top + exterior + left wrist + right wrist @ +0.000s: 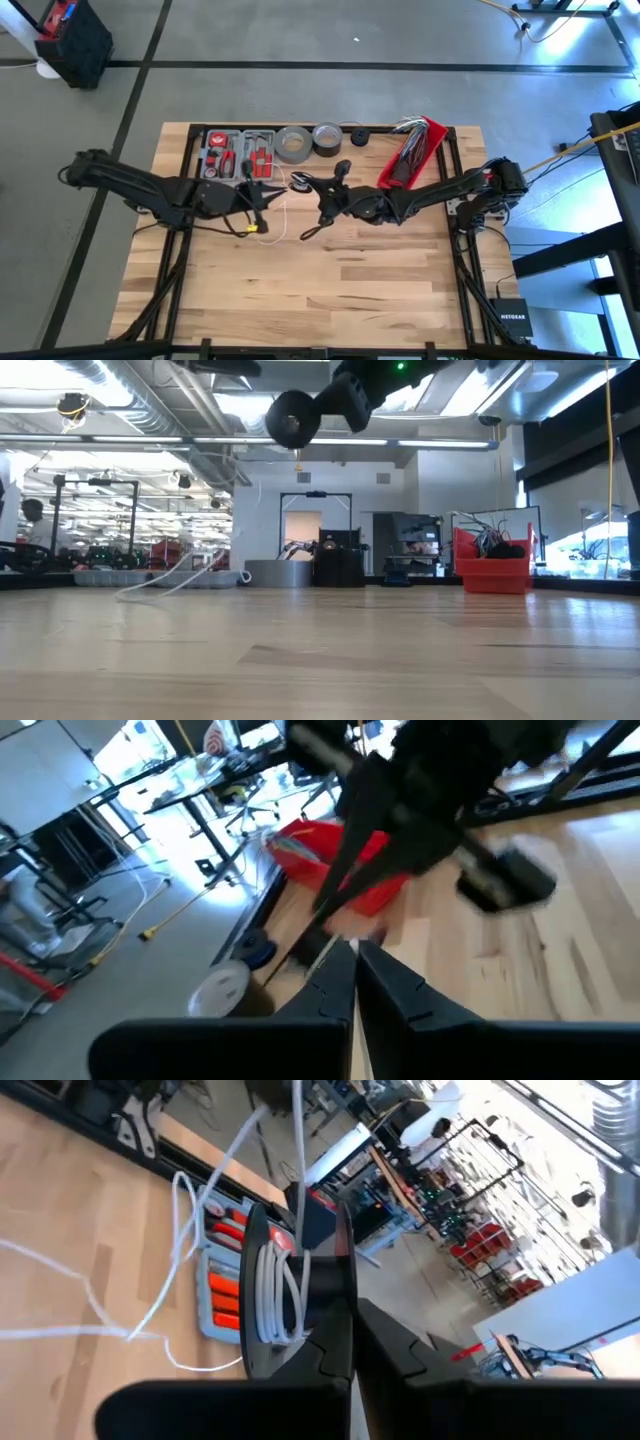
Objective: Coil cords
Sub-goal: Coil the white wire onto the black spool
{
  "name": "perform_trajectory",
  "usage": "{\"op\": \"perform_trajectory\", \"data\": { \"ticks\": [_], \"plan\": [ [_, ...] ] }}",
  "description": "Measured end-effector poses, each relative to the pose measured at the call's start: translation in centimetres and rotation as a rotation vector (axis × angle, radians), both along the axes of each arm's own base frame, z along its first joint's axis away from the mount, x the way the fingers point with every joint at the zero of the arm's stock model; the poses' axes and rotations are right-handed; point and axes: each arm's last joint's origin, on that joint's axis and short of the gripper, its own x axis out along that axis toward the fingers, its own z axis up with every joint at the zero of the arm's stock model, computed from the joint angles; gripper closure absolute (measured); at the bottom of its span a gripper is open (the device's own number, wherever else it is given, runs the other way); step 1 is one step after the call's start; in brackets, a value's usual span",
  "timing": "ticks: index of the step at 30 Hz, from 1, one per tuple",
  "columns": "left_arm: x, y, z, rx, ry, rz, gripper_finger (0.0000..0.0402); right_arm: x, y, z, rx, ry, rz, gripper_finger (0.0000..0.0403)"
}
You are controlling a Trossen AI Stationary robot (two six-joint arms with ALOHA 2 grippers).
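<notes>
Left arm reaches in from the worktop's [300, 290] left edge toward the middle; left hand [262, 195] sits just right of the grey tool tray [238, 155], fingers [335, 985] pressed together in its wrist view; whether anything is caught between them cannot be told.

White cord [282, 212] trails over the wood beside the left hand, looping down to a small yellow piece [251, 228] under that hand; in the low view a white cord [165, 582] rises off the wood in a loose arc at far left.

Tool tray holds red-handled tools; right of it along the back edge stand a grey tape roll [293, 144], a second roll [327, 135], then a small black round thing [359, 137].

Right hand [322, 195] is held near the worktop's centre, well above the wood; its fingers [340, 1335] are closed on a black spool with several turns of white cord [275, 1295] wound about it; further white strands [185, 1230] hang from there and lie slack on the wood, toward the tool tray [225, 1270]; a dark strand [312, 232] droops just below the right hand.

Red bin [412, 150] with loose wires sits at back right, beside the right arm.
</notes>
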Motion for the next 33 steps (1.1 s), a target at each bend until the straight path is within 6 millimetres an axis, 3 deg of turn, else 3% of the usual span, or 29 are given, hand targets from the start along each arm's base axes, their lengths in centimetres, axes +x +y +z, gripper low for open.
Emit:
{"op": "perform_trajectory", "data": {
  "ticks": [9,13,21,33],
  "plan": [
    [4.4,-1.0,-2.2,0.069,-0.036,-0.012,0.0399,0.4,-0.7,0.2,0.094,-0.126,-0.033,0.0397],
    [5.6,-0.5,-3.0,0.082,-0.037,0.011,0.0397,0.5,-0.5,0.9,0.162,-0.236,-0.02,0.0397],
    [6.7,0.9,-4.2,0.082,-0.003,0.056,0.0397,0.4,-0.1,1.9,0.252,-0.39,0.005,0.0397],
    [7.7,2.2,-5.2,0.035,0.014,0.019,0.0398,0.3,0.4,4.3,0.207,-0.482,0.026,0.0397]
  ]
}}
